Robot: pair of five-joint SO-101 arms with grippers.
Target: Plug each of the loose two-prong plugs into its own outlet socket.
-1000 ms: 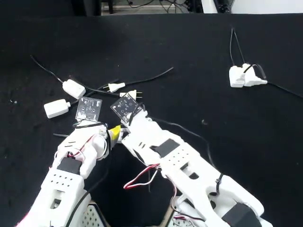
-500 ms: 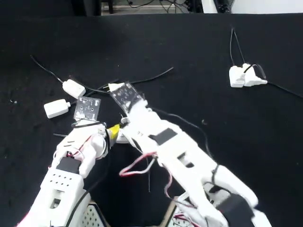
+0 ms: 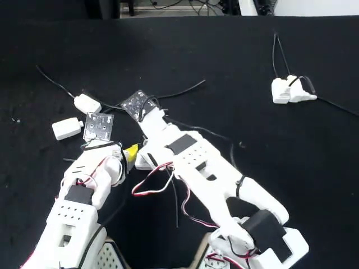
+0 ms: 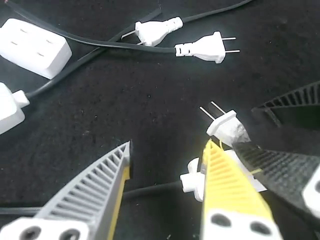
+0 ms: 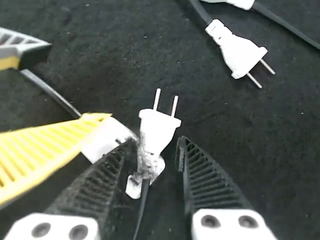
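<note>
**A:** So, how far along is the plugging?

**B:** Barely begun, I'd judge. Take the outlet block (image 4: 35, 45) as the marker. Well apart from it, across the black table (image 3: 224, 56), a joined pair (image 3: 289, 89) looks like a plug already seated in a socket, though it is too small to be sure.

**A:** And the rest?

**B:** Three plugs lie unplugged. The first plug (image 4: 155, 30) is near the outlet block with its prongs turned toward it. The second plug (image 4: 205, 47) is just beyond the first, with its prongs pointing away from the block. The third plug (image 5: 157, 127) sits farther from the block than either.

**A:** Is anything holding that one?

**B:** The right gripper (image 5: 156, 141) straddles its cable end, and the prongs poke out past the fingertips. The jaws stand partly apart. One finger seems to touch the plug's neck and a gap shows on the other side, so I wouldn't call it clamped.

**A:** And the left gripper?

**B:** The left gripper (image 4: 167, 146) is spread wide with nothing between its fingers. It hangs nearer the third plug than the outlet block, its yellow finger just beside that plug.

**A:** Are any sockets free?

**B:** The outlet block's slots look empty. A spare block (image 4: 7, 107) lies just beside it, and I can't see its slots. All three plugs have yet to be seated.
</note>
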